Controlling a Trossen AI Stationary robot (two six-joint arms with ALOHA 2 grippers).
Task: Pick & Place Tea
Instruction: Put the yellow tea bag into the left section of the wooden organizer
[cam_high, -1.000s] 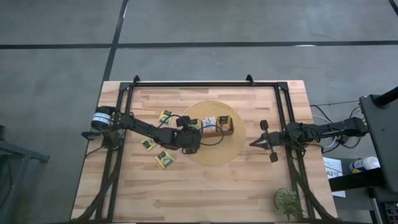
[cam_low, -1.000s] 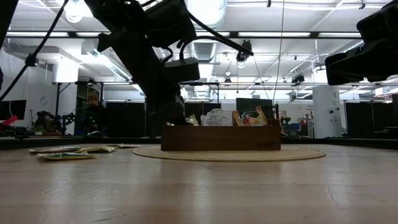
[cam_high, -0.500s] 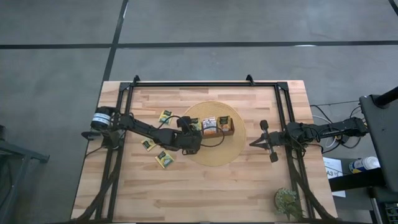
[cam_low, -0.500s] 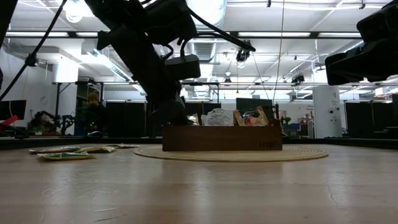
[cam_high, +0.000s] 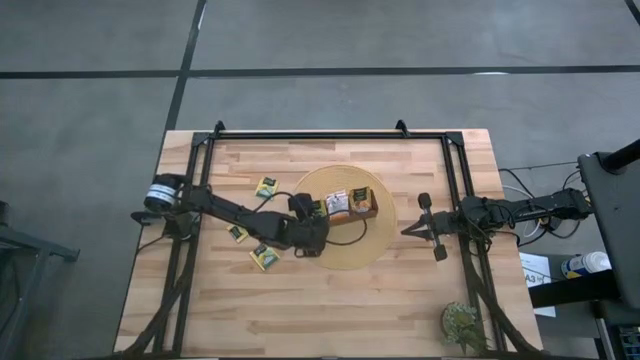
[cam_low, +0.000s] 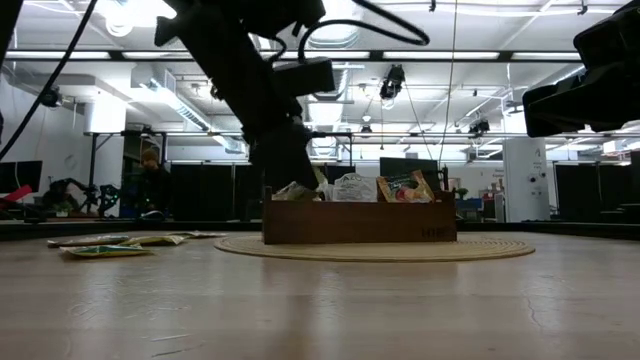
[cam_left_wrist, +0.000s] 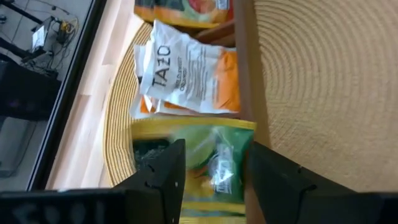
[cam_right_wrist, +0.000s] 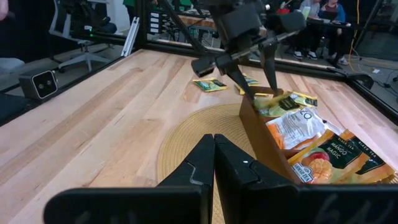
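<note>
Left gripper (cam_high: 312, 222): over the end of the wooden tray (cam_high: 349, 213) nearest the left arm, fingers (cam_left_wrist: 163, 176) spread apart, with a yellow-green tea packet (cam_left_wrist: 214, 163) lying between them but not pinched — it sits loose in the tray's end compartment.
Right gripper (cam_high: 412, 229): parked near the table's right rail, well apart from the tray, its two fingers pressed together and holding nothing.
Tray: brown, standing on the round woven mat (cam_high: 372, 245) in the middle of the table (cam_high: 350, 310); from table height its long side faces me, packets poking up above the rim.
Tea in the tray: beside the yellow-green one, a white-and-orange packet (cam_left_wrist: 189, 71) fills the middle compartment, and an orange packet (cam_right_wrist: 333, 158) lies in the far compartment.
Tea still on the table: three yellow-green loose packets on the bare wood to the left of the mat — one near the mat's upper edge (cam_high: 266, 187), one small one under the left arm (cam_high: 238, 233), one nearer the front (cam_high: 264, 258).
Corner: a small green plant (cam_high: 462, 325) near the front right.
</note>
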